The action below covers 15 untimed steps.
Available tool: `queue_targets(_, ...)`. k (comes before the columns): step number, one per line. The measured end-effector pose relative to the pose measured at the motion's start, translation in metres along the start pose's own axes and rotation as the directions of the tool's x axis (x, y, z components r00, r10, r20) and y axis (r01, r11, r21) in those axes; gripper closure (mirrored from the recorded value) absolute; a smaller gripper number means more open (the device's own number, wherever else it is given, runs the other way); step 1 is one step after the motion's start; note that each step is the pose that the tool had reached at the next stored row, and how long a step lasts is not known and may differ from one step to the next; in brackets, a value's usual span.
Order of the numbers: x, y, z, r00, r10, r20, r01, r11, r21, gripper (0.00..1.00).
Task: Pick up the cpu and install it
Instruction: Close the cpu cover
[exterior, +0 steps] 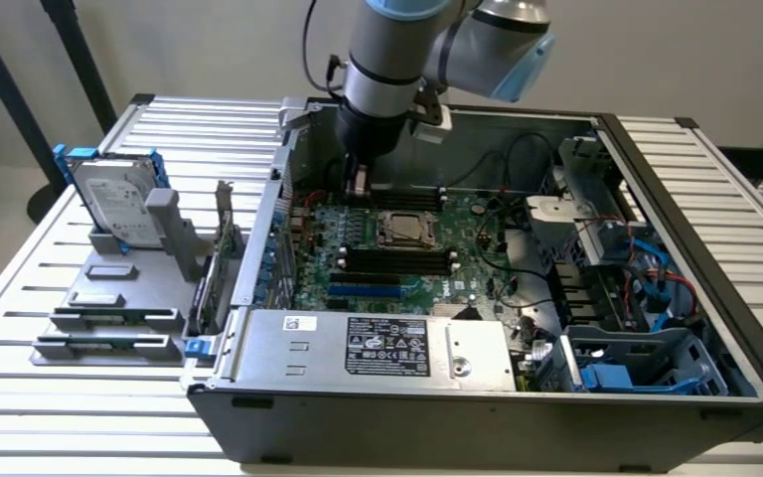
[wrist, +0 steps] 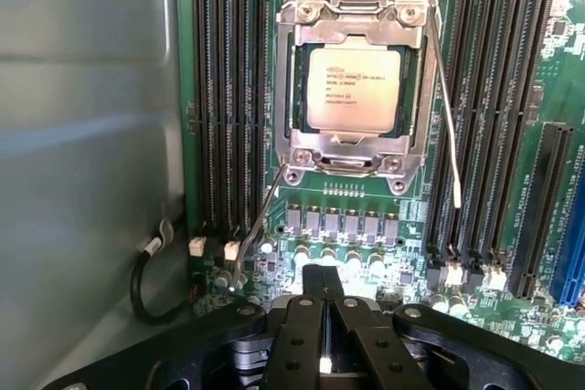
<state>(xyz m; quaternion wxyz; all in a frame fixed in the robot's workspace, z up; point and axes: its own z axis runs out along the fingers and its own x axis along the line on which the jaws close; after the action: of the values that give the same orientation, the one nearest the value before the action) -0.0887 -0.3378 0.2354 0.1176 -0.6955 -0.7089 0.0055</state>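
Wrist view: cpu point(wrist: 355, 89) sits in socket point(wrist: 353, 163); pincer point(wrist: 323, 288) (closed, apparently empty) near.

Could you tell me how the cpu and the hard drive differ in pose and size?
The cpu lies flat in the motherboard socket inside the case; the hard drive stands upright in a blue bracket outside it. The cpu is far smaller than the hard drive. Both are silvery and labelled.
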Motion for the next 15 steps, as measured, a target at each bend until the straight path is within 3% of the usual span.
queue_targets(4, 0.0003, -0.0023, -0.0025, 0.9999, 0.002, -0.0102, -0.002, 1.0000, -0.0007, 0.89)
queue_targets(15, 0.0007, -0.0080, -0.0101, 0.9996, 0.016, -0.0223, -0.016, 0.9999, -0.0030, 0.89)
